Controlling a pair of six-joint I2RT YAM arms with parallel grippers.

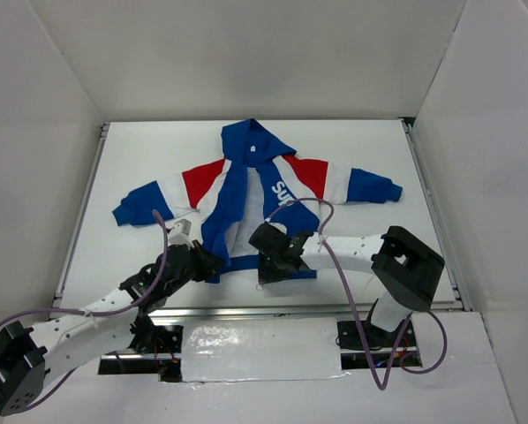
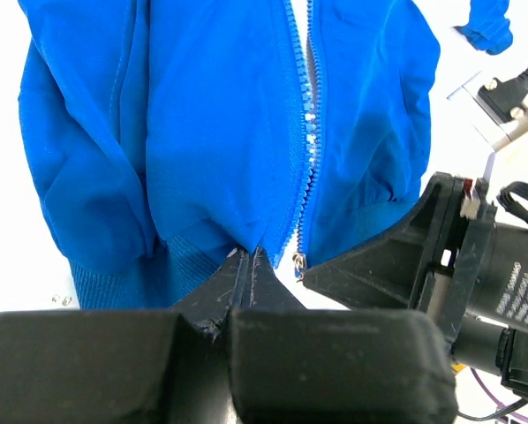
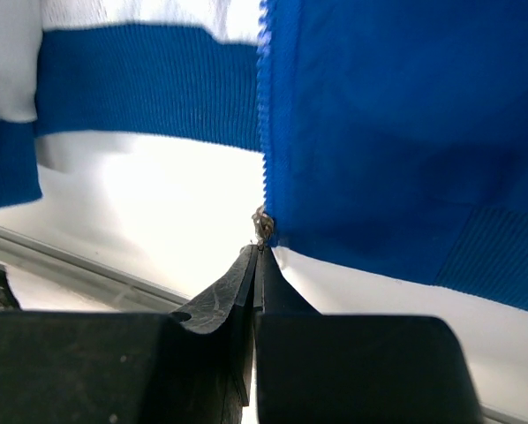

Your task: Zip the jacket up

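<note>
So the jacket (image 1: pixel 246 190) is lying flat in the middle of the white bench (image 1: pixel 140 150), with the hood pointing at the top of the frame and the sleeves spreading left and right. The hem is sitting just above the metal rail (image 1: pixel 317 306) along the bottom edge, so room is looking tight down there. Bare bench is showing past both cuffs and above the hood, with white walls (image 1: pixel 34 132) boxing it all in. Both sets of fingers are sitting at the hem, near each other. The left fingers (image 2: pixel 243 281) are squeezing fully together on the blue ribbed hem just left of the zipper (image 2: pixel 310 132). The right fingers (image 3: pixel 251 283) are also clamping fully closed, tips pinching the little metal zipper pull (image 3: pixel 261 225) at the bottom of the teeth.
</note>
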